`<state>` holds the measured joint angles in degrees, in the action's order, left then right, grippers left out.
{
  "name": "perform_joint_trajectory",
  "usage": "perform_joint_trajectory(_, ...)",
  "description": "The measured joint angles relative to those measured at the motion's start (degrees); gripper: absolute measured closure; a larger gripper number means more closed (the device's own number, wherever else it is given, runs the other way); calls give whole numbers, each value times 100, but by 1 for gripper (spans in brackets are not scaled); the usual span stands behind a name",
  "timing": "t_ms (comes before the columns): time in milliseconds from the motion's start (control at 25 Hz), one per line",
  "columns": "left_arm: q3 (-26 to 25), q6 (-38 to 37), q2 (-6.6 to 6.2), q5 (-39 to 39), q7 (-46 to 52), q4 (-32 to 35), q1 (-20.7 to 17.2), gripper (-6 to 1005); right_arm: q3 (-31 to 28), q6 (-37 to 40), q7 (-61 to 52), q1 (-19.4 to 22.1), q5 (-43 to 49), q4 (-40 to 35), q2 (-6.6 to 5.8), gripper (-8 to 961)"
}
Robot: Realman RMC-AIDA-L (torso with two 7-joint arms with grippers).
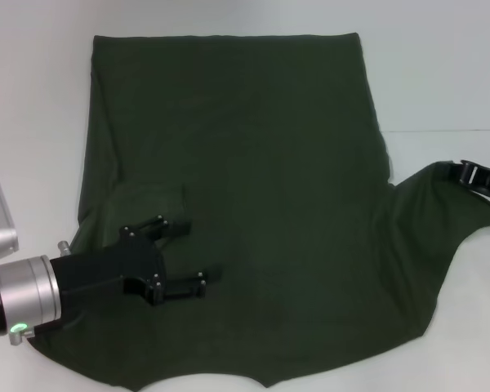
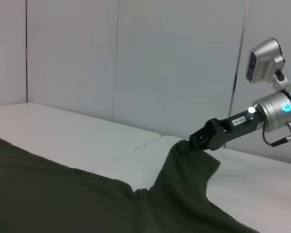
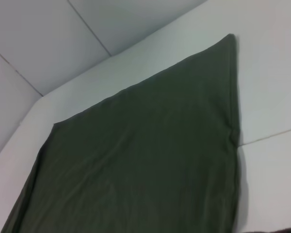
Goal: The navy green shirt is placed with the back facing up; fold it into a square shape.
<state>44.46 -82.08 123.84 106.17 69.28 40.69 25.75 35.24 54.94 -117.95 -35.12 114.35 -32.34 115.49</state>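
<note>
The shirt (image 1: pixel 253 188) lies flat on the white table (image 1: pixel 449 73), plain side up, and no letters show. The right gripper (image 1: pixel 474 174) is at the right edge of the shirt; its jaws are closed on the sleeve (image 1: pixel 441 204) and pull it outward and a little up from the table, as the left wrist view (image 2: pixel 203 141) also shows. The left gripper (image 1: pixel 184 253) is over the near left part of the shirt, with fingers spread and nothing between them.

I judge that the sleeve fold is in hand. Next, the right gripper should carry the sleeve across toward the middle of the shirt and lay it flat, without dragging the body.

No containers are in view.
</note>
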Motion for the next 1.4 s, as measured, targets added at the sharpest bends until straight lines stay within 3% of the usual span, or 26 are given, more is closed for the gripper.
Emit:
perform_joint_trajectory(440,1,0,-4,0,81,15,34,78,52,443,-142,-128,-1,-87,-54,890)
perform_joint_trajectory(600,2,-1,-5,0,109,27,41,78,263,614,-178,-386,0,-68,5,886)
perform_joint_trajectory(840,-15,0,-11,1,176,28,43,78,1237,914,-332,-720,0,-63,165,879)
perform_joint_trajectory(960,-56,-1,-16,1,184,28,39,78,1388,1145,-482,-793,0,-132,171,814)
perform_joint_trajectory(1280,-73,17,-21,1,183,25,30,78,1408,1090,-821,-756,24,-174,7,642)
perform_joint_trajectory(1400,-79,49,-17,1,179,23,20,78,1399,978,-929,-711,174,-169,-34,494)
